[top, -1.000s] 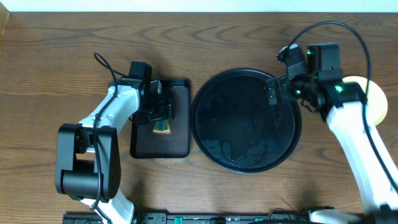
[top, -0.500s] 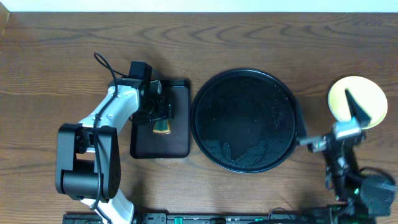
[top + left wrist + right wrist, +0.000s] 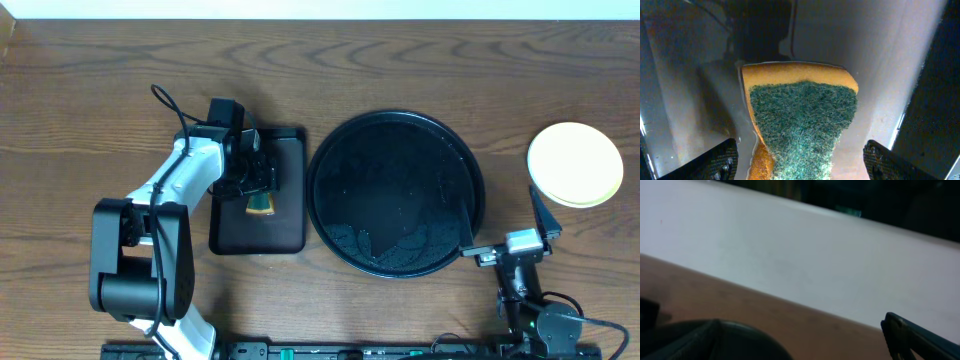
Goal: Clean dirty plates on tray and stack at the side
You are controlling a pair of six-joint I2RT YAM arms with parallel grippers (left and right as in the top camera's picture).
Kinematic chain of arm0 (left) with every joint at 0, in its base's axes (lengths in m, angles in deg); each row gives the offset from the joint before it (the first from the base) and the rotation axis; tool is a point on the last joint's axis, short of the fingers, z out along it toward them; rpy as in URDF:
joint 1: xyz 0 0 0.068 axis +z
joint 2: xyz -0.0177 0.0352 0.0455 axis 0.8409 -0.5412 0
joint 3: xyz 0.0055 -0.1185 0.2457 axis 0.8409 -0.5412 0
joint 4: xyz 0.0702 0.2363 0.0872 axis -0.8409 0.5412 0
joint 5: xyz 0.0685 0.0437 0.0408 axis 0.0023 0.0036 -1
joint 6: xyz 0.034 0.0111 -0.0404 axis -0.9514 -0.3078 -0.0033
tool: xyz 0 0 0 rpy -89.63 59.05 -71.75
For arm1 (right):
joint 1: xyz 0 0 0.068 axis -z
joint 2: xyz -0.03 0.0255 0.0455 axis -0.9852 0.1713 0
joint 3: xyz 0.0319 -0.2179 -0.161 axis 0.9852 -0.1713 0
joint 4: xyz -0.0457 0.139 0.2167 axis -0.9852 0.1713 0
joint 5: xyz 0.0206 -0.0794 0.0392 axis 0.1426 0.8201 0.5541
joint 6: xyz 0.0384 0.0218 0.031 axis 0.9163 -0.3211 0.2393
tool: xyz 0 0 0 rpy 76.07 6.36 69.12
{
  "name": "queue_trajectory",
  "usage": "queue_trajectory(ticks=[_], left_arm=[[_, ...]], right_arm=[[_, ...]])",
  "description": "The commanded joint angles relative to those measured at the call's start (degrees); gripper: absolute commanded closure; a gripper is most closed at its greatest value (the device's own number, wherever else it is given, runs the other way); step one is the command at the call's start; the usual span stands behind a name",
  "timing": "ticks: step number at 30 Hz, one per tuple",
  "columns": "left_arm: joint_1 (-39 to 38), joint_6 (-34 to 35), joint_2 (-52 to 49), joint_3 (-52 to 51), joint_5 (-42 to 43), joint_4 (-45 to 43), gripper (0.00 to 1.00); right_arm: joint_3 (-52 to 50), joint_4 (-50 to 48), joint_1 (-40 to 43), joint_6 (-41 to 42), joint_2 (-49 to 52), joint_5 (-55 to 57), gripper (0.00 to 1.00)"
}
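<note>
The round black tray (image 3: 395, 255) lies at the table's middle, wet and with no plates on it. A pale yellow plate (image 3: 575, 164) lies on the table to its right; no mint-blue plate shows. My left gripper (image 3: 258, 180) hovers open over a yellow sponge with a green scrub face (image 3: 261, 206), which also shows in the left wrist view (image 3: 802, 120); the fingers (image 3: 800, 162) straddle it with gaps on both sides. My right gripper (image 3: 505, 222) is open and empty at the front right, between the tray and the plate. In its wrist view the jaws (image 3: 805, 347) face the far wall.
The sponge lies in a smaller rectangular black tray (image 3: 290, 235) left of the round tray. The left arm's base (image 3: 238, 351) stands at the front left. The right arm's base (image 3: 540, 325) is at the front edge.
My right arm has pulled back from above the round tray's right rim to the front right of the table, uncovering the yellow plate. The left arm and sponge have not moved.
</note>
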Motion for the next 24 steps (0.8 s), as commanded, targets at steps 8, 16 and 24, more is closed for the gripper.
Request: queue_trajectory(ticks=[8, 16, 24], left_arm=[[0.09, -0.33, -0.09, -0.55, -0.59, 0.13, 0.19], [0.09, -0.33, -0.09, -0.55, -0.57, 0.13, 0.19], [0.09, -0.33, -0.09, -0.55, -0.57, 0.13, 0.19]], right_arm=[[-0.07, 14.93, 1.11, 1.25, -0.98, 0.24, 0.01], [-0.07, 14.97, 1.11, 1.20, -0.94, 0.28, 0.01], [-0.07, 14.97, 1.11, 1.20, -0.90, 0.31, 0.01]])
